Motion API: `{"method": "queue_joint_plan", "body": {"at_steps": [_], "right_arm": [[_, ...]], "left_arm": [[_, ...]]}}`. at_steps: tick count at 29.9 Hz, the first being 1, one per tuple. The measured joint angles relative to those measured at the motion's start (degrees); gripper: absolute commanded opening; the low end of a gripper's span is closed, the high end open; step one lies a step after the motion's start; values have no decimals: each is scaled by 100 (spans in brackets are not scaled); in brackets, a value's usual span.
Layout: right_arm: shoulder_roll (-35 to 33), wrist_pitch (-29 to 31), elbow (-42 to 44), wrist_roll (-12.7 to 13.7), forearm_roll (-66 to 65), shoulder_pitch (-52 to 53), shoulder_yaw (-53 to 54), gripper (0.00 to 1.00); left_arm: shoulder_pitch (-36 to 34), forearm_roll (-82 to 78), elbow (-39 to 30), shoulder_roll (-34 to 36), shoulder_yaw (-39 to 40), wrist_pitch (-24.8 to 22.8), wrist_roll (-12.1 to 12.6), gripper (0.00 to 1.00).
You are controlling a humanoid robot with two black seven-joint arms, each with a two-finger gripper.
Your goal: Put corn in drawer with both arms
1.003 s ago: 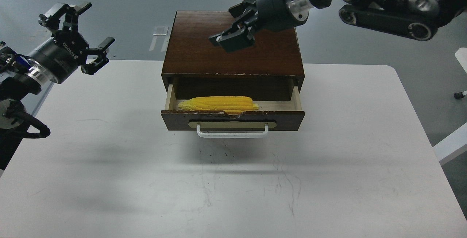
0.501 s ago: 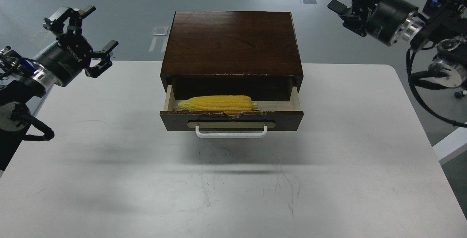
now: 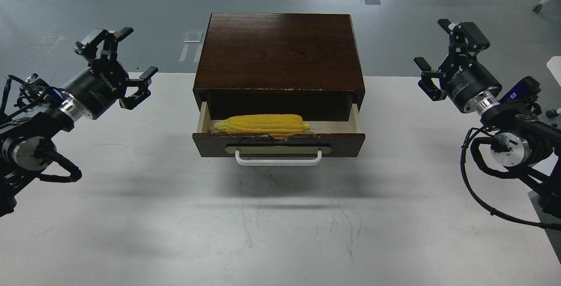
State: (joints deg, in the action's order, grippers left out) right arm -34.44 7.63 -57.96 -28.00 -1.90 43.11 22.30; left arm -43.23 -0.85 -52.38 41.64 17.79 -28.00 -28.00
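The yellow corn (image 3: 262, 124) lies lengthwise inside the open drawer (image 3: 278, 145) of the dark brown box (image 3: 279, 51), toward the drawer's left side. The drawer's front has a white bar handle (image 3: 278, 158) and a chipped top edge. My left gripper (image 3: 124, 64) is open and empty, held above the table left of the box. My right gripper (image 3: 434, 54) is open and empty, held above the table right of the box. Neither gripper touches the box or the corn.
The box stands at the far middle of the white table (image 3: 280, 216). The table's right edge runs near my right arm. Grey floor lies beyond the table's far edge.
My right gripper has swung from above the box top out to the right and down beside the box. My left gripper has moved a little right and down. The corn and drawer have not moved.
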Motion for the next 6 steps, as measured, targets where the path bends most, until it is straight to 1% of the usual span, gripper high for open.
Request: {"method": "queue_joint_plan", "body": {"at_steps": [6], "right_arm": [[175, 0, 78, 0, -2, -129, 73, 100]], "left_arm": [[89, 0, 1, -47, 100, 0, 0, 98]]}}
